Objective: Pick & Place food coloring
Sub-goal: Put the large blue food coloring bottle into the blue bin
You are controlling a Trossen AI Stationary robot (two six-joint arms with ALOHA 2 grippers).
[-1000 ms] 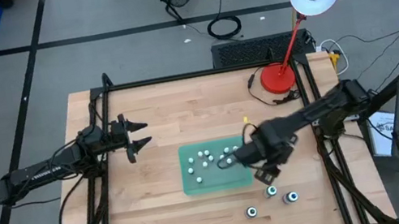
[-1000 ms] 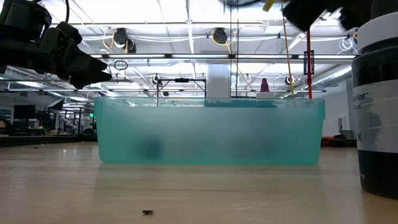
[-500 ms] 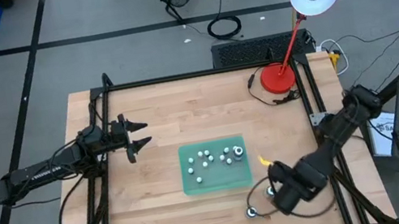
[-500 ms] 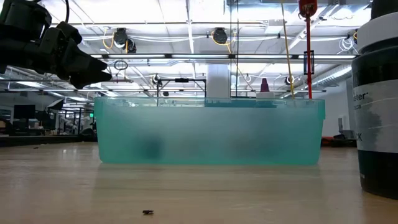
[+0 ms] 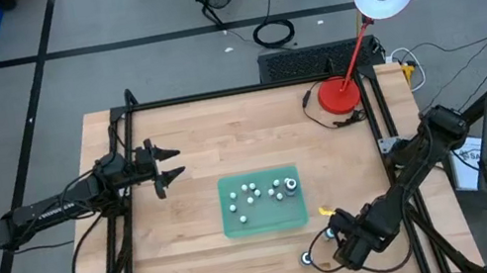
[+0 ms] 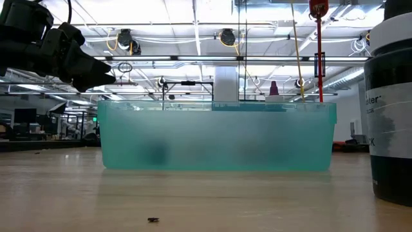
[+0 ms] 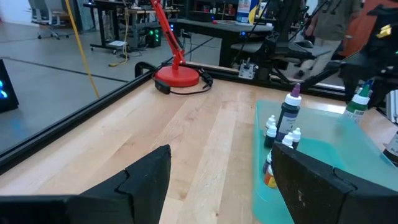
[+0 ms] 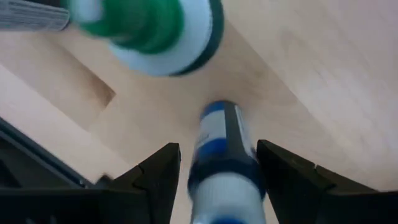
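I have the right claw (image 5: 336,249) low over the table (image 5: 224,140) at about 5 o'clock from the green tray (image 5: 265,219), just off the tray's corner near the front edge. In its wrist view the fingers (image 8: 152,171) stand partly open on either side of a blue-banded food coloring bottle (image 8: 222,149); I cannot tell whether they touch it. A green-topped bottle (image 8: 163,31) stands just beyond it. From above, one loose bottle (image 5: 307,259) shows at the claw's 9 o'clock. The remaining bottles (image 5: 254,193) sit inside the tray. The left claw (image 5: 168,165) waits wide open and empty at the tray's 10 o'clock, well apart from it.
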